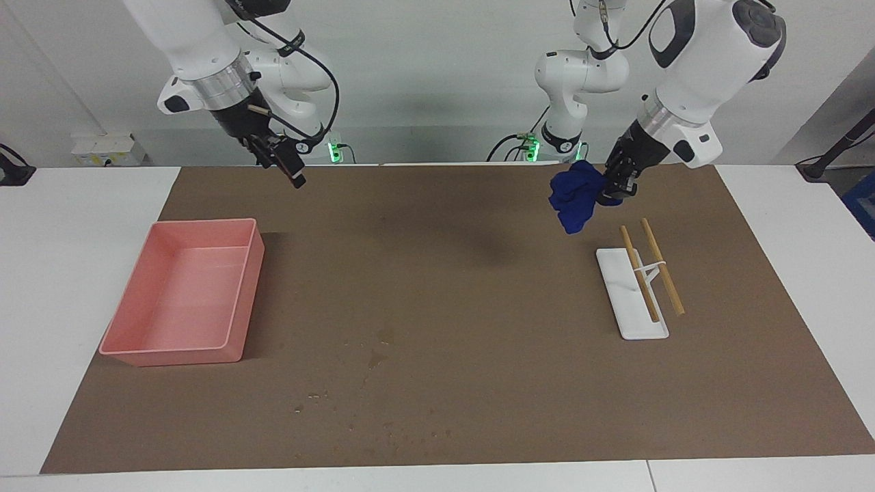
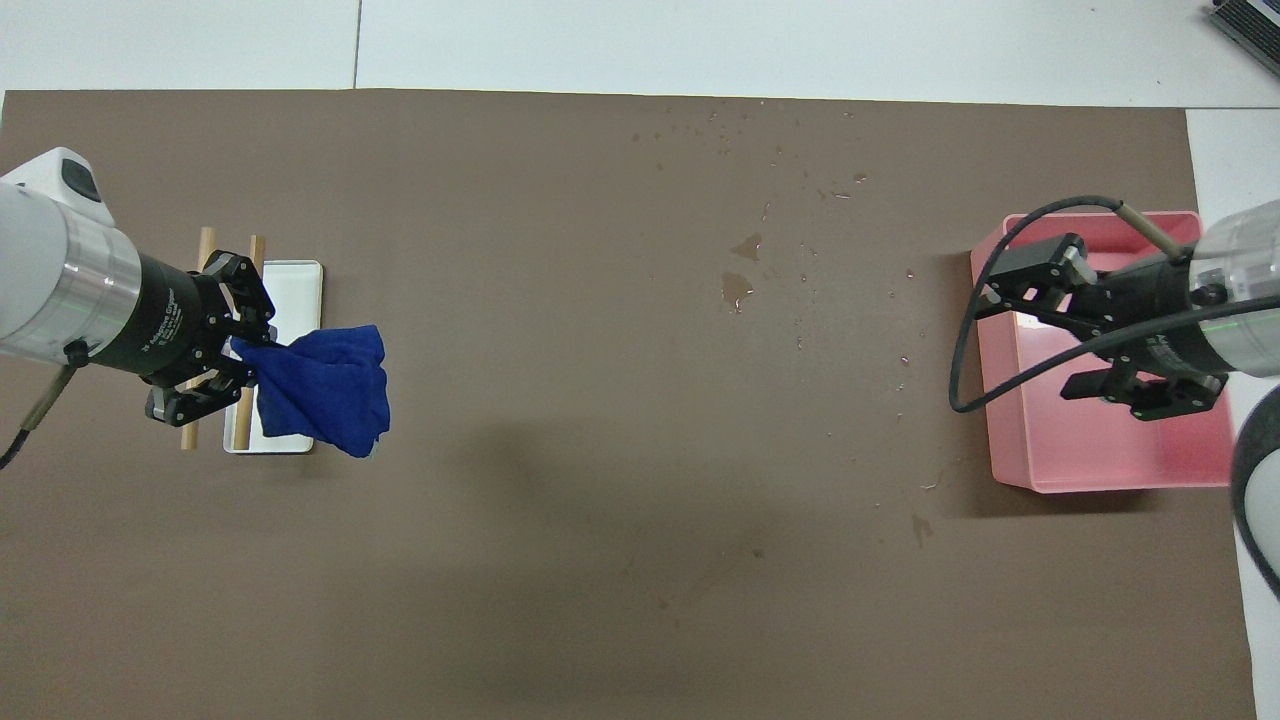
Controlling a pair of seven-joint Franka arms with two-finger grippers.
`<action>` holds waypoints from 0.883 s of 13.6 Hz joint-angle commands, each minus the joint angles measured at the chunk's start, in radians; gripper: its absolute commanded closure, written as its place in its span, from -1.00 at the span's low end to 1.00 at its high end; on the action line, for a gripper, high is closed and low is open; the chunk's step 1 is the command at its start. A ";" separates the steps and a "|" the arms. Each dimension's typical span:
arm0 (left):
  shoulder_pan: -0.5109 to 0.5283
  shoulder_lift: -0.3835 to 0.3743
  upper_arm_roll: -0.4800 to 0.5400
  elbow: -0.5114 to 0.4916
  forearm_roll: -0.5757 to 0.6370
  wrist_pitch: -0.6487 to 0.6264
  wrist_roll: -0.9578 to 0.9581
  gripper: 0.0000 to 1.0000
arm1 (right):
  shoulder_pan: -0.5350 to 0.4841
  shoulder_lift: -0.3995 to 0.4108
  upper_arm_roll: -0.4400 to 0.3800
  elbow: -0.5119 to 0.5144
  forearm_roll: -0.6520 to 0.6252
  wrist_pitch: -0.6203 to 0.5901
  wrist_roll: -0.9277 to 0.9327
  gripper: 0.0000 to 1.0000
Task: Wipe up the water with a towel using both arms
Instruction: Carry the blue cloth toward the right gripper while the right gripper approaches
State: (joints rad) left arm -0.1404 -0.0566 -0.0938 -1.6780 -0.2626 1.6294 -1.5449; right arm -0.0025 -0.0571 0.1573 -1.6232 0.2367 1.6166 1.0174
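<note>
Two arms are raised above the brown mat (image 1: 478, 287). Left gripper (image 1: 613, 184) is clamped on one edge of the blue towel (image 1: 574, 195), which hangs bunched and clear of the surface, over the mat beside the white rack (image 1: 632, 294). Overhead view: left gripper (image 2: 235, 350) with the towel (image 2: 325, 385) draping from it, covering part of the rack (image 2: 290, 290). Rack is a white base with two wooden dowels (image 1: 649, 266) held at a slant by a thin white crosspiece; nothing hangs on it.

Right gripper (image 1: 280, 156) is up in the air, jaws spread apart, holding nothing. Overhead, the right gripper (image 2: 1050, 325) sits over the pink tray (image 2: 1100, 470).

Pink tray (image 1: 181, 294) rests toward the right arm's end of the table.

Water (image 1: 376, 355): two small dark blotches near mid-mat, with tiny droplets scattered farther from the robots toward the mat's edge. Overhead, the water (image 2: 738, 290) lies between rack and tray, nearer to the tray. Towel is well apart from the water.
</note>
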 commanded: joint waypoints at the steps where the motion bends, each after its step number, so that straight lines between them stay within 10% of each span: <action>1: -0.005 0.003 -0.107 0.046 -0.046 0.021 -0.255 1.00 | 0.048 0.023 0.005 0.020 0.073 0.028 0.206 -1.00; 6: -0.013 0.003 -0.338 0.043 -0.043 0.241 -0.580 1.00 | 0.128 0.019 0.007 0.003 0.168 0.094 0.417 -1.00; 12: -0.185 0.017 -0.353 0.046 0.049 0.507 -0.797 1.00 | 0.182 0.006 0.008 -0.052 0.184 0.158 0.443 -1.00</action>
State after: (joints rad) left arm -0.2626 -0.0480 -0.4581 -1.6463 -0.2722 2.0741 -2.2676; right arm 0.1727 -0.0396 0.1645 -1.6414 0.3971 1.7378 1.4466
